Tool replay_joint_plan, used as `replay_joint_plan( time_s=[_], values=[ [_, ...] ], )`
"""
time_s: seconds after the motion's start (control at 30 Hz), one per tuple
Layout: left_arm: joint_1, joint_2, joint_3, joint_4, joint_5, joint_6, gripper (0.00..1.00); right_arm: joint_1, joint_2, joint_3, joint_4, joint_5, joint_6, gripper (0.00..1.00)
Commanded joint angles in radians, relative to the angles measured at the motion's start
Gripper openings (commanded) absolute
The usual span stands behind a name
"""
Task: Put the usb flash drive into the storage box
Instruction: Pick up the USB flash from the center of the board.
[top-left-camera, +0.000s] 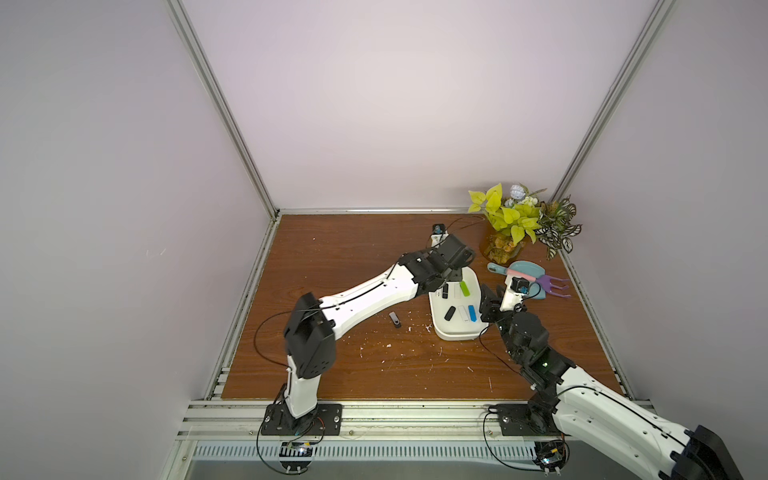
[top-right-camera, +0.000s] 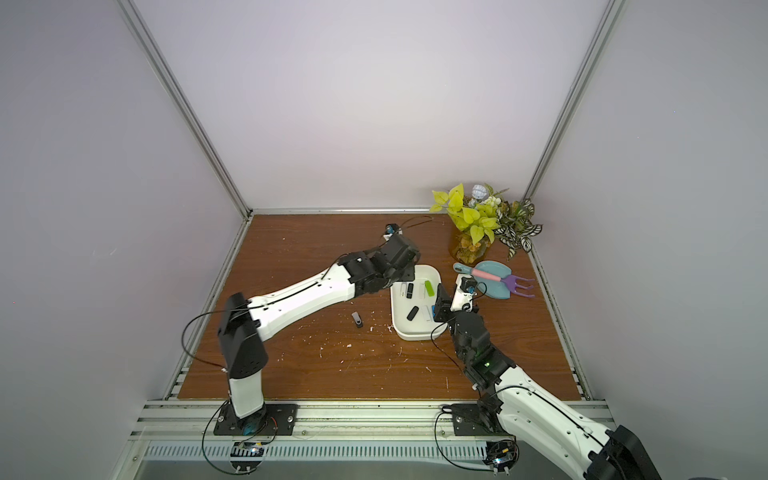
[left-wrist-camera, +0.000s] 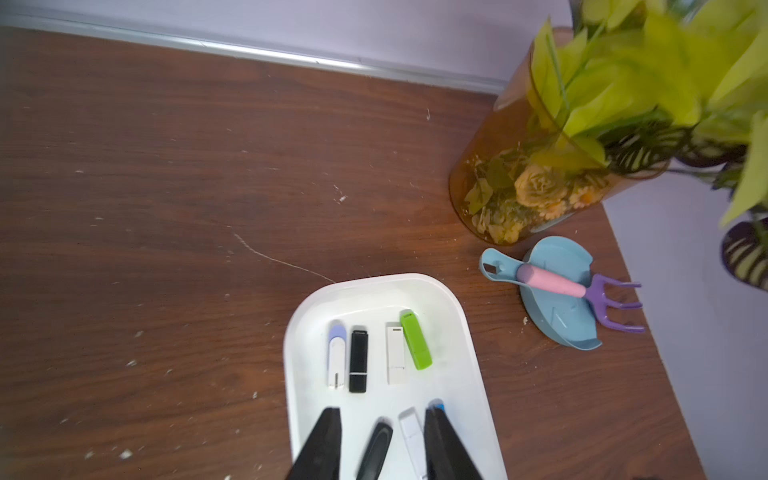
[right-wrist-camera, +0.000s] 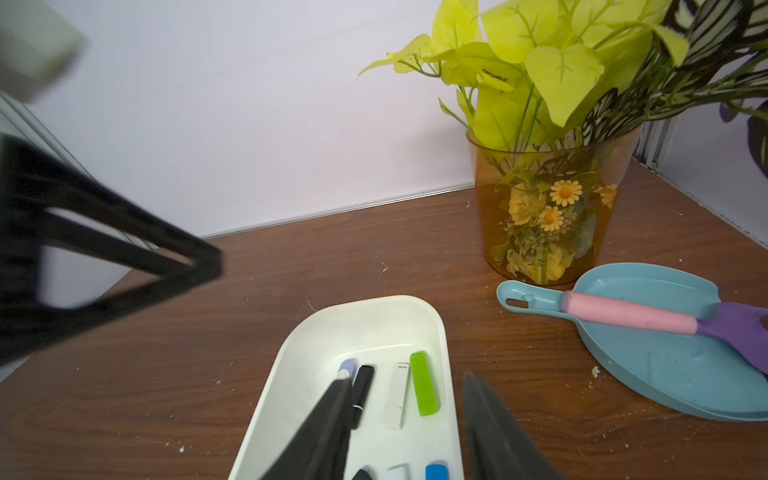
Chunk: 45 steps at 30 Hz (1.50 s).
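Black fingers (left-wrist-camera: 328, 440) of the left pincer (left-wrist-camera: 382, 412) stand spread over the near end of the white storage box (left-wrist-camera: 293, 340). A black oval drive (left-wrist-camera: 376, 446) lies on the box floor between them, touched by neither as far as the wrist view shows. In the same row lie a white drive (left-wrist-camera: 411, 432) and a blue-capped drive (left-wrist-camera: 437, 404), the latter partly behind one finger. The far row holds a lilac-capped drive (left-wrist-camera: 336, 357), a black drive (left-wrist-camera: 358, 360), a plain white drive (left-wrist-camera: 395, 353) and a green drive (left-wrist-camera: 415, 345).

The right pincer (right-wrist-camera: 407, 378) hovers at the box's right side. Its jaws are also wide apart and hold nothing, with one finger over the box floor and the other outside the wall.

One dark usb flash drive (top-left-camera: 395, 320) lies outside the box, on the table (top-left-camera: 332, 249) to its left. It is near the box but apart from it, with white crumbs (top-left-camera: 426, 328) between, and the left forearm passes behind without covering it.

Right of the box sits a teal scoop (left-wrist-camera: 557, 316) with a pink-handled rake (left-wrist-camera: 552, 282) laid across it. Behind those stands an amber vase (left-wrist-camera: 519, 178) of artificial leaves.
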Motion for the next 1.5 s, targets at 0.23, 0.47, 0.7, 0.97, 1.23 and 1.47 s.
replay_joint_plan(
  time_s=[0.23,0.47,0.7,0.97,1.23,1.47],
  values=[
    [0.038,-0.375,-0.567,-0.049,-0.138,-0.147,0.42,-0.005,0.020,0.002,0.046,-0.026,0.010,0.49],
    [0.050,-0.378,-0.711,-0.038,-0.072,-0.211,0.49,-0.006,0.023,0.003,0.046,-0.033,0.009,0.49],
    [0.048,-0.358,-0.753,0.022,-0.028,-0.217,0.50,-0.006,0.041,-0.003,0.062,-0.042,0.015,0.49],
    [0.053,-0.330,-0.820,0.133,0.049,-0.207,0.51,-0.005,0.043,-0.002,0.059,-0.037,0.005,0.50],
    [0.053,-0.236,-0.804,0.163,0.071,-0.196,0.49,-0.006,0.049,-0.001,0.061,-0.038,0.002,0.49],
    [0.058,-0.151,-0.763,0.207,0.083,-0.169,0.49,-0.006,0.053,0.003,0.062,-0.043,-0.001,0.49]
  ],
)
